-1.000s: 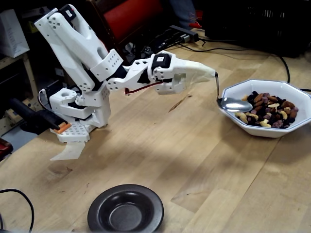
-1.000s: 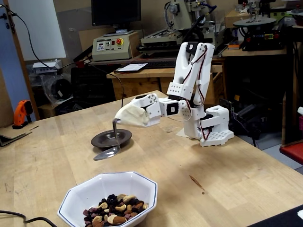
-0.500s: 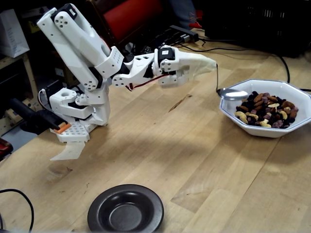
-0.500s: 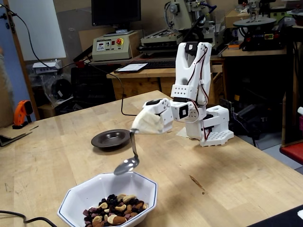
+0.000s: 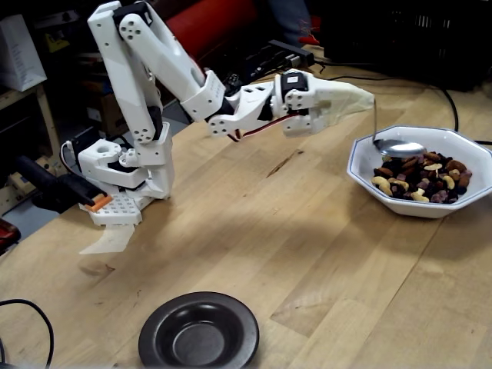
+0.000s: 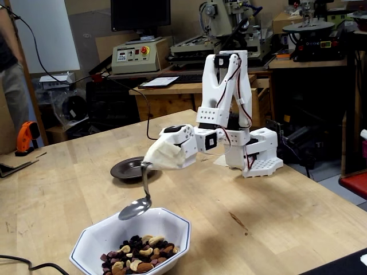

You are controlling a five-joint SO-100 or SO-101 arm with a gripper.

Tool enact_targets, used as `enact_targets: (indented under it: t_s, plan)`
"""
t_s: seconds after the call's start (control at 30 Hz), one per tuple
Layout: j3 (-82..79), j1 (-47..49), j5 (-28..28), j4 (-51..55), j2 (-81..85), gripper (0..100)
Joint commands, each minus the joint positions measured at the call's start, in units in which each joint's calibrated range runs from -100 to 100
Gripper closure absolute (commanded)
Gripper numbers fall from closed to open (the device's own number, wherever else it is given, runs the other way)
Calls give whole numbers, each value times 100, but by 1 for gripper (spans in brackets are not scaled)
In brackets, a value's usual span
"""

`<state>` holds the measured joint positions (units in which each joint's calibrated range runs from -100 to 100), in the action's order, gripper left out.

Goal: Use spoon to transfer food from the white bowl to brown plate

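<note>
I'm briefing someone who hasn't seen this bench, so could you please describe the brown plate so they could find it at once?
Start at the white robot arm clamped to the wooden table. In a fixed view, the brown plate lies near the bottom edge, far from the white bowl. It is small, round, dark, glossy and empty, whereas the bowl is white, octagonal and holds food.

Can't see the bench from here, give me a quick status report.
Spoon empty, poised over white bowl. Food in bowl. Brown plate empty. Nothing in the way.
</note>
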<state>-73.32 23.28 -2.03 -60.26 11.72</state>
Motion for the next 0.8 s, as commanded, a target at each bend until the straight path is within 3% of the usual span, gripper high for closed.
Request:
enact_targets:
  t_s: [0.0,0.5,0.77]
  plan:
    - [756,42,20,-140,-381,96]
    - [1004,-40,54,-148,-997,96]
    - [960,-40,733,-148,-1005,96]
